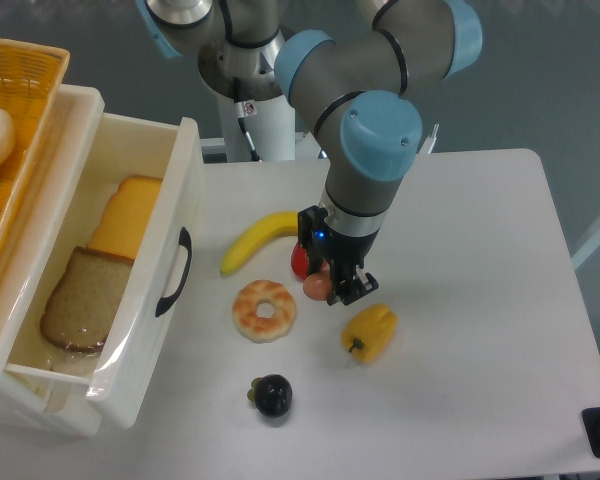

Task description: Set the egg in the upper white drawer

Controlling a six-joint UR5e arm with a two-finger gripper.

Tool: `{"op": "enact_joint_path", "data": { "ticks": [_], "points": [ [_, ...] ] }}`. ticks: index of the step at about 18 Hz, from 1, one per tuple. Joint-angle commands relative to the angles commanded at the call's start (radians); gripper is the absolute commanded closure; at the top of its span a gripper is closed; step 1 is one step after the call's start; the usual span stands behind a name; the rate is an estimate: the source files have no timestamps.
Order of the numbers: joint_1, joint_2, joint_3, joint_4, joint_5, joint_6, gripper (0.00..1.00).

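- The tool (332, 288) is high over the desk (480, 330), its fingers closed around the egg (316, 286).
- The egg is beside the banana (258, 240), well apart from the open drawer (170, 200).

The egg (317, 285) is pinkish-tan; the upper white drawer (176, 200) bears a black handle and holds a brown bread slice (78, 300) and orange-yellow cheese (128, 217); banana (258, 239) and pepper (370, 333) yellow; the doughnut (264, 309) pale with tan mottling; the tool (332, 284) black; the tabletop (480, 300) white.
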Motion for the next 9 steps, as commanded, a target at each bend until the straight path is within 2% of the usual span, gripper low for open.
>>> {"op": "enact_joint_path", "data": {
  "ticks": [9],
  "points": [
    [-0.003,0.014,0.000,-0.003,-0.005,-0.014,0.85]
  ]
}}
